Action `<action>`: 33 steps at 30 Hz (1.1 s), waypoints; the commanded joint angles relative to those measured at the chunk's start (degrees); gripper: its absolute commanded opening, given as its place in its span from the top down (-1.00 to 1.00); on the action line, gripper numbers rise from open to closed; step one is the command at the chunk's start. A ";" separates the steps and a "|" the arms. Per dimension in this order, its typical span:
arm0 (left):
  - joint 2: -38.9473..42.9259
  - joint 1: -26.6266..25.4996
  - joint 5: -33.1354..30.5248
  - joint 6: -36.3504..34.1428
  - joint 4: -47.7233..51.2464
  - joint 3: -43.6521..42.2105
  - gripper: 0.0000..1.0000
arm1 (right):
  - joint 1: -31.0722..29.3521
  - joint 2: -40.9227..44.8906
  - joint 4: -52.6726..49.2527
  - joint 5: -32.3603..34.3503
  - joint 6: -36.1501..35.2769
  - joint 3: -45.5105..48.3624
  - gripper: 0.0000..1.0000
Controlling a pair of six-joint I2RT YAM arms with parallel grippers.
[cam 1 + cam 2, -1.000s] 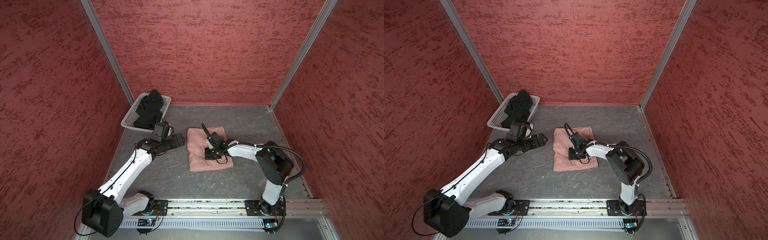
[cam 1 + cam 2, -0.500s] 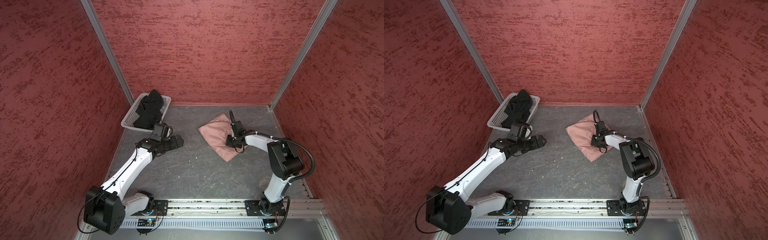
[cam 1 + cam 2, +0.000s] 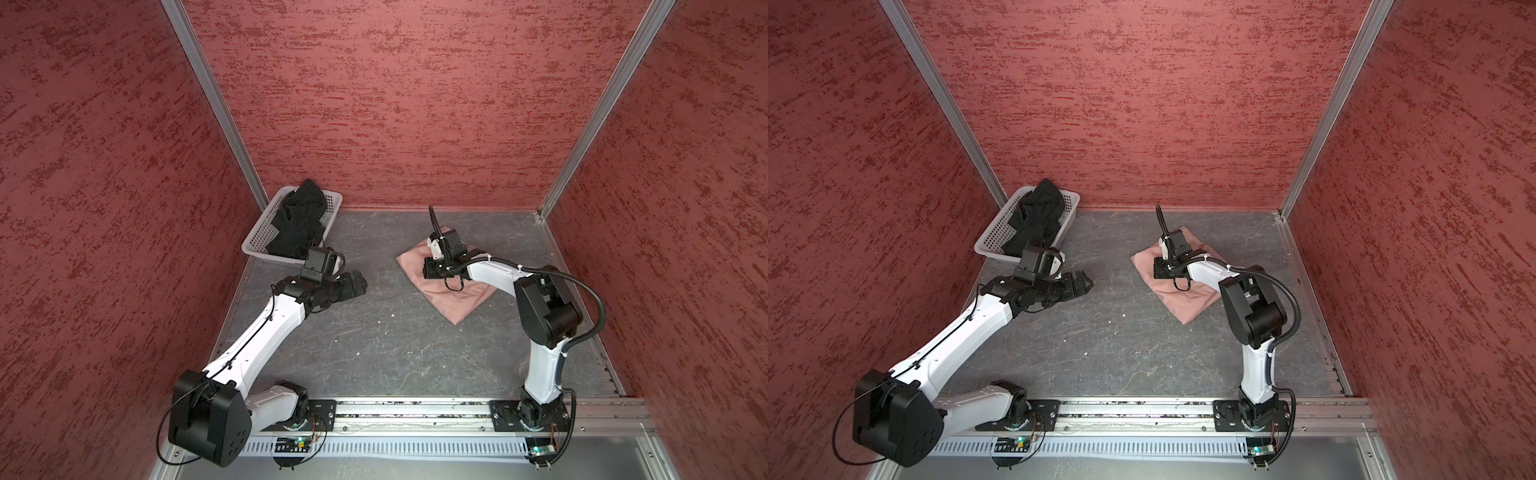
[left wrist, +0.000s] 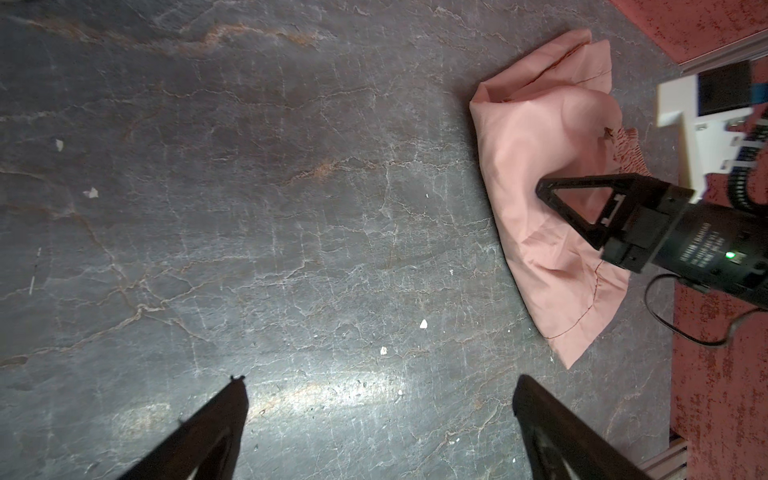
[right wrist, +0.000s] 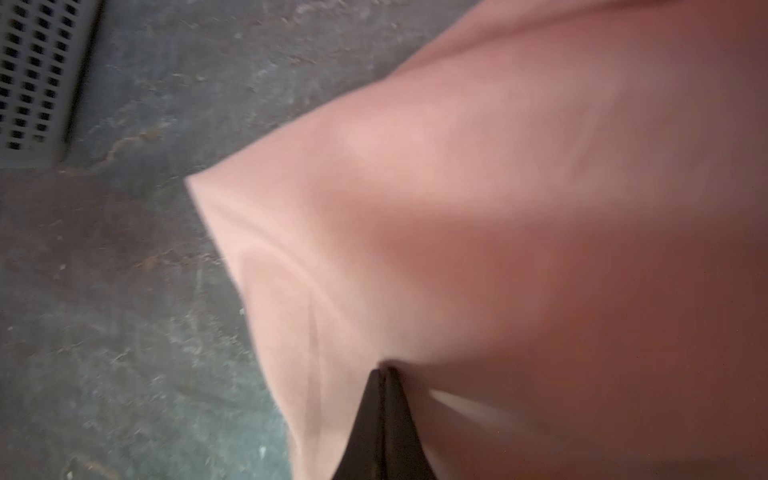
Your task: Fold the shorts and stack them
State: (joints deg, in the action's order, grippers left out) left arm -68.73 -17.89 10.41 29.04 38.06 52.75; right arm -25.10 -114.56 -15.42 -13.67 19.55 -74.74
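The pink shorts (image 3: 446,293) lay on the right rear part of the table (image 3: 374,345), folded into a rumpled, roughly square bundle turned cornerwise, with a gathered waistband edge showing. The right claw (image 4: 542,193), tips pressed together, pinched a tuck of that cloth. The black shorts (image 3: 297,224) sat heaped in the white basket (image 3: 259,235) at the left rear corner. The left claw (image 4: 380,399) hung spread wide over bare table.

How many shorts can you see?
2. The pink shorts lie on the table, pinched by the right gripper; the black shorts sit heaped in the white basket. More might hide underneath that heap.
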 commanded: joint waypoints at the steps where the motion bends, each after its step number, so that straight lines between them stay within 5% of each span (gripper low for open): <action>1: -0.58 0.23 -0.41 -0.92 1.30 1.13 -0.99 | 0.47 -3.08 1.07 1.97 1.98 -1.45 0.94; 10: -2.41 -0.63 -0.87 -0.82 0.17 2.97 -0.99 | 7.23 -5.66 6.21 0.14 3.81 0.43 0.96; 17: -6.37 -3.81 -3.50 -0.23 2.20 8.02 -0.99 | 13.65 -10.27 3.87 1.02 -1.41 -4.03 0.97; 23: -9.66 -5.44 -4.08 0.47 2.67 11.33 -0.99 | 21.90 -11.27 4.79 -4.67 -0.88 -7.35 0.97; 33: -12.41 -5.75 -4.34 -0.23 4.03 16.07 -0.99 | 26.69 -10.99 -2.14 -3.47 0.70 -15.17 0.96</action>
State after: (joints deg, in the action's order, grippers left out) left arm -80.75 -23.44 7.09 29.28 41.32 67.35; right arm 0.82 -127.00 -14.52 -18.24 19.92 -89.41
